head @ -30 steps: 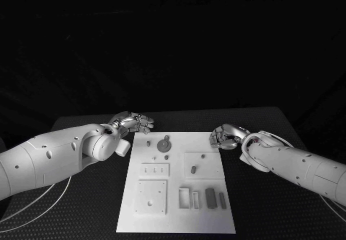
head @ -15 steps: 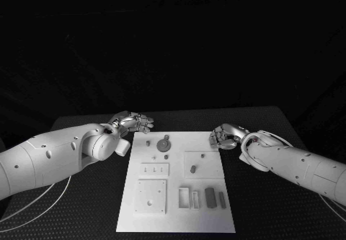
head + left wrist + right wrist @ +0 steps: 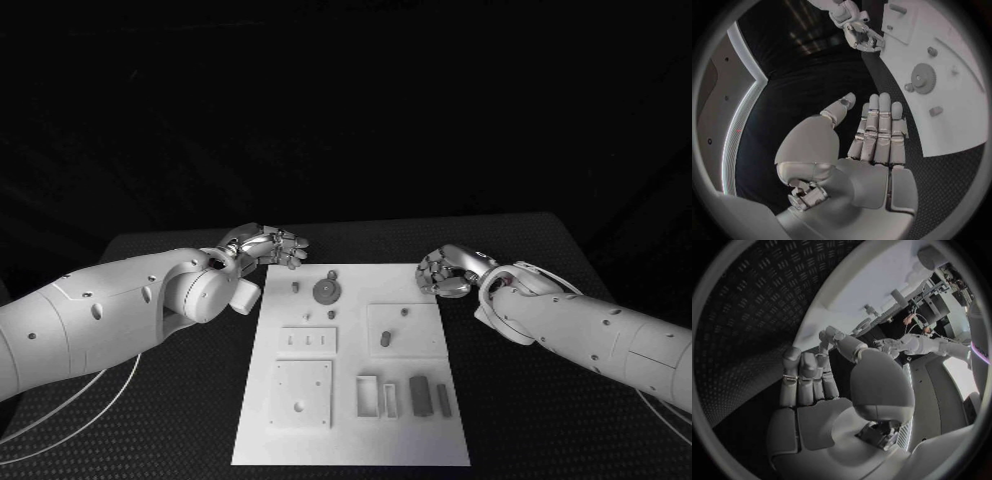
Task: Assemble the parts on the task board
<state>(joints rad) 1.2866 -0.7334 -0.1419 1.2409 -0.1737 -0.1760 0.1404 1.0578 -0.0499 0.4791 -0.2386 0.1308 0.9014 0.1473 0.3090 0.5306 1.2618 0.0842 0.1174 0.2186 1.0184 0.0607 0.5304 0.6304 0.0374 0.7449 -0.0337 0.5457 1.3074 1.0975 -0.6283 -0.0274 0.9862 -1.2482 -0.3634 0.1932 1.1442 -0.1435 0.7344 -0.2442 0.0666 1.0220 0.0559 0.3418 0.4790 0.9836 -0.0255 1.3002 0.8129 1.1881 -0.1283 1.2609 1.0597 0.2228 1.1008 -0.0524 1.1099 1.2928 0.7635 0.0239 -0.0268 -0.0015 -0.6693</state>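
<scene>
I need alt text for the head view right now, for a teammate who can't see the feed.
A white task board lies in the middle of a black table, with small grey parts on it, among them a gear. The left robot hand and the right robot hand sit at the board's far corners, holding nothing.

My left arm enters from the left, bent inward | my left hand is empty, fingers straight and side by side, thumb apart | my right arm enters from the right | my right hand holds nothing, fingers loosely curved, thumb tip at the index fingertip.
</scene>
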